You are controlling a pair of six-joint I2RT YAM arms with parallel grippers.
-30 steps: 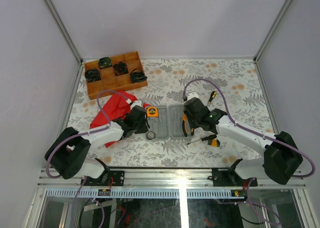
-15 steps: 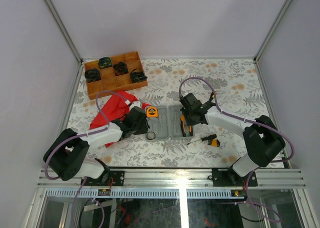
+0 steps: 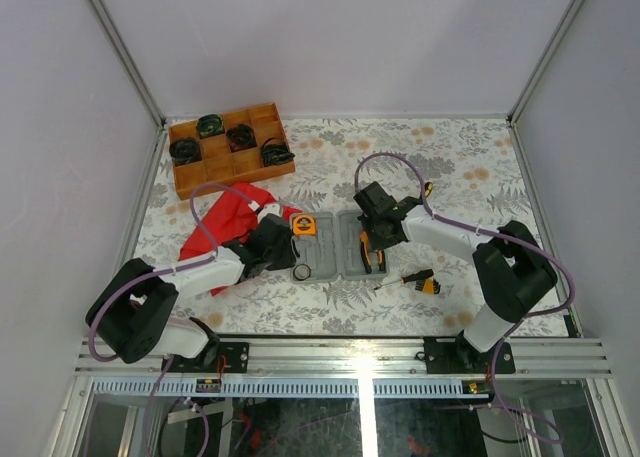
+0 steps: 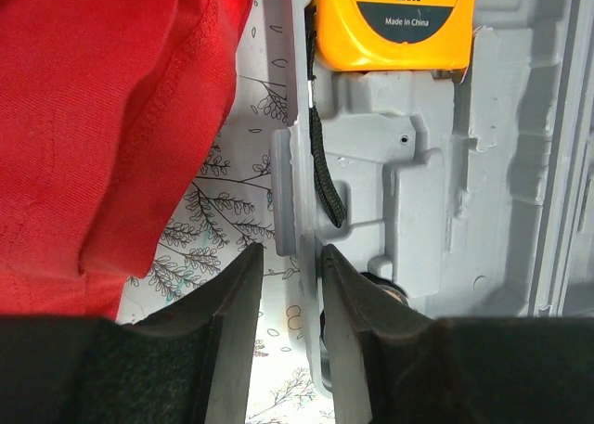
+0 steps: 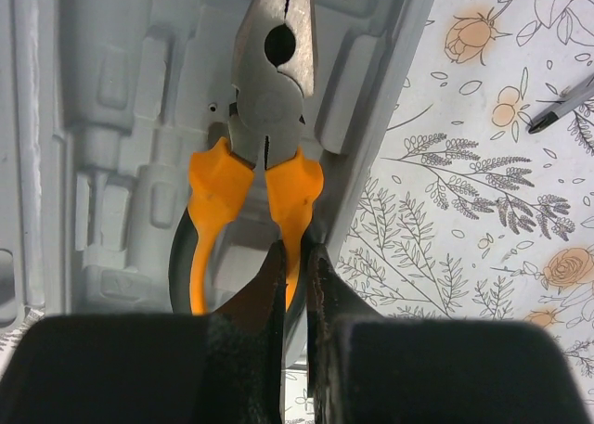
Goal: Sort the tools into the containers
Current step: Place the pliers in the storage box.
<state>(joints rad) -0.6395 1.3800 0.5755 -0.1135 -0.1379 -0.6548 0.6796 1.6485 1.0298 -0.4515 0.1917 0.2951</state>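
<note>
The grey case lies open in the middle of the table. An orange tape measure sits in its left half. Orange-and-black pliers lie in a recess of the right half. My right gripper is shut on the pliers' right handle. My left gripper is open and straddles the case's left rim, with the right finger against the rim and the left finger apart. One screwdriver lies on the table right of the case, and another lies behind my right arm.
A red cloth lies just left of the case, beside my left arm. A wooden tray with black coiled bundles stands at the back left. A small dark ring lies by the case's front left corner.
My right gripper has moved down a little over the case, with the pliers still at the right half. My left jaws have parted a little around the rim.
</note>
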